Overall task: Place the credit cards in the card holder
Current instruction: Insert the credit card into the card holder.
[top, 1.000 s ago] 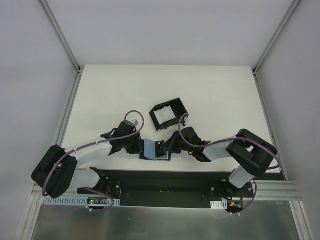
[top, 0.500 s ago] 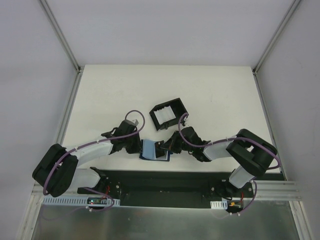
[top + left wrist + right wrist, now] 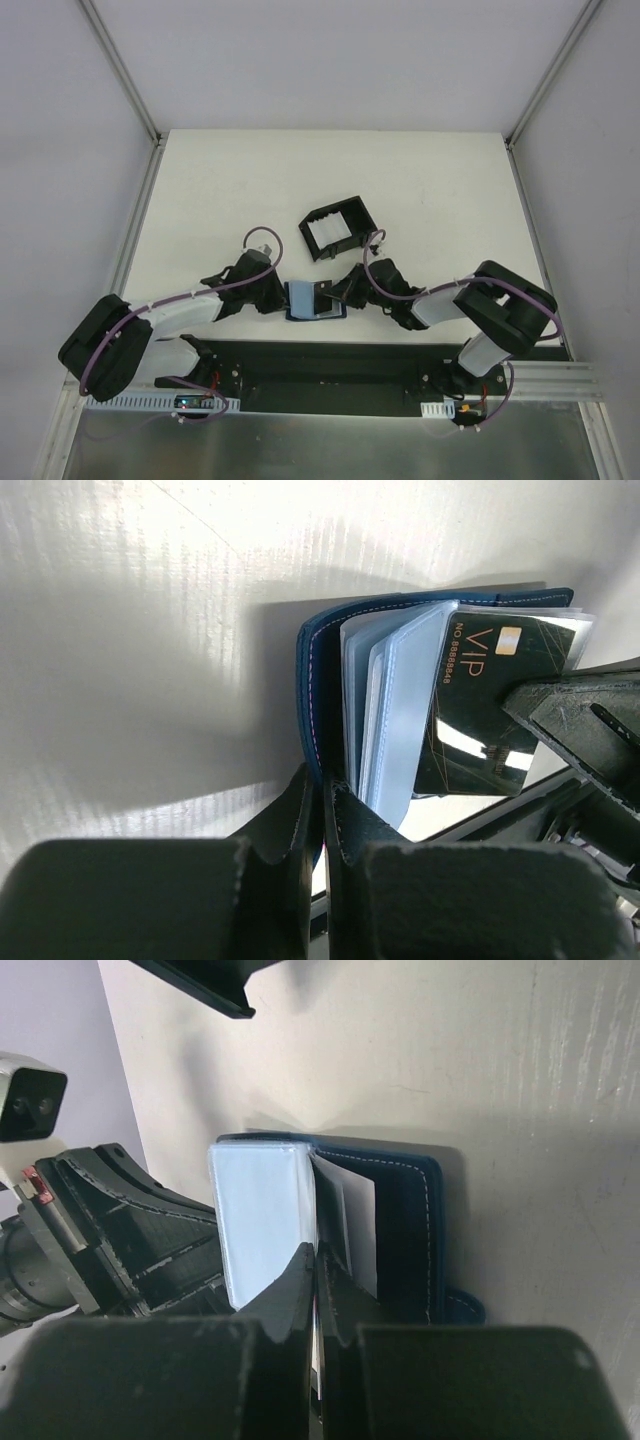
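White table [image 3: 220, 190] enclosed by grey walls. Both arms are folded low and angled inward, their wrists converging near the front edge, just in front of a black box frame [image 3: 337, 228]. The left gripper [image 3: 320, 792] is pinched tight on the navy cover of the card holder [image 3: 322, 670], which lies open between them with its sleeves fanned. The right gripper [image 3: 313, 1260], its jaws closed, grips a dark credit card [image 3: 490, 710] marked VIP. One edge of the card is tucked behind a pale sleeve.
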